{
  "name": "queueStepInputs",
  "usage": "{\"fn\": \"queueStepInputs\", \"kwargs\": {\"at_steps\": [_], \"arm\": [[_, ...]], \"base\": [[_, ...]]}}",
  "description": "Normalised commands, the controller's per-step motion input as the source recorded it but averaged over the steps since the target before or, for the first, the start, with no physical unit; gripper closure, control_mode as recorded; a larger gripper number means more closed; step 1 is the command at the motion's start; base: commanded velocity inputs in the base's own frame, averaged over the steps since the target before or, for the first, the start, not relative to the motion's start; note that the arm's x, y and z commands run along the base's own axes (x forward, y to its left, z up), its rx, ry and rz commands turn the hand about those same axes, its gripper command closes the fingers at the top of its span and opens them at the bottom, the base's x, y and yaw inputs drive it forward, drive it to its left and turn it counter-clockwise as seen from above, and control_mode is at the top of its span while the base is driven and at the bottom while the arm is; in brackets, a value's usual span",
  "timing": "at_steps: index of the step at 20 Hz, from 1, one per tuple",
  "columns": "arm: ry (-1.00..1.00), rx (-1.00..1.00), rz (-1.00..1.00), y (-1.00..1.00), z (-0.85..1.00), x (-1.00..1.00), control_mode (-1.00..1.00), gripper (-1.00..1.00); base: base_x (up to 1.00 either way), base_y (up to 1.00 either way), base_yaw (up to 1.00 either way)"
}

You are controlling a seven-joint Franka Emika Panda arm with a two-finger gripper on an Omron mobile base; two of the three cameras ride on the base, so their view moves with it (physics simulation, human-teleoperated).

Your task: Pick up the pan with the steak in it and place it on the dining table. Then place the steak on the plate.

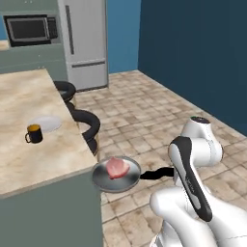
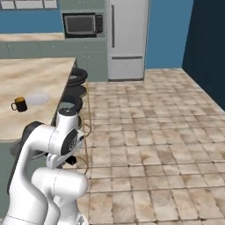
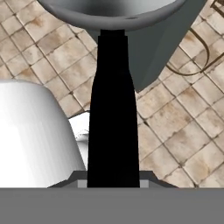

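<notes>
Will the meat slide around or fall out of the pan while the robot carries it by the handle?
Probably it stays in. The steak lies flat near the middle of the pan, which looks level and has a raised rim. It might slide if the pan tips, since the hand grips only the far end of the handle.

The pan (image 3: pixel 114 11) is cut off by the hand view's top edge.

I'm in a home kitchen: a tall fridge (image 2: pixel 126 39) stands beside a microwave (image 2: pixel 81 24) set over green cabinets, a stone-topped table (image 1: pixel 24 144) carries a cup (image 1: pixel 34 133) and plate (image 1: pixel 46 123), black stools (image 1: pixel 87 123) line it, and beige tiles (image 2: pixel 154 132) cover the floor.
</notes>
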Motion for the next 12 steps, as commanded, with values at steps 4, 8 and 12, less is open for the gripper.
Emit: {"fn": "queueStepInputs", "kwargs": {"at_steps": [4,8,12], "arm": [[0.0,0.0,0.0,0.0,0.0,0.0,1.0,1.0],[0.0,0.0,0.0,0.0,0.0,0.0,1.0,1.0],[0.0,0.0,0.0,0.0,0.0,0.0,1.0,1.0]], "base": [[-0.04,0.0,0.32],[-0.03,0.0,0.28],[-0.03,0.0,0.11]]}}
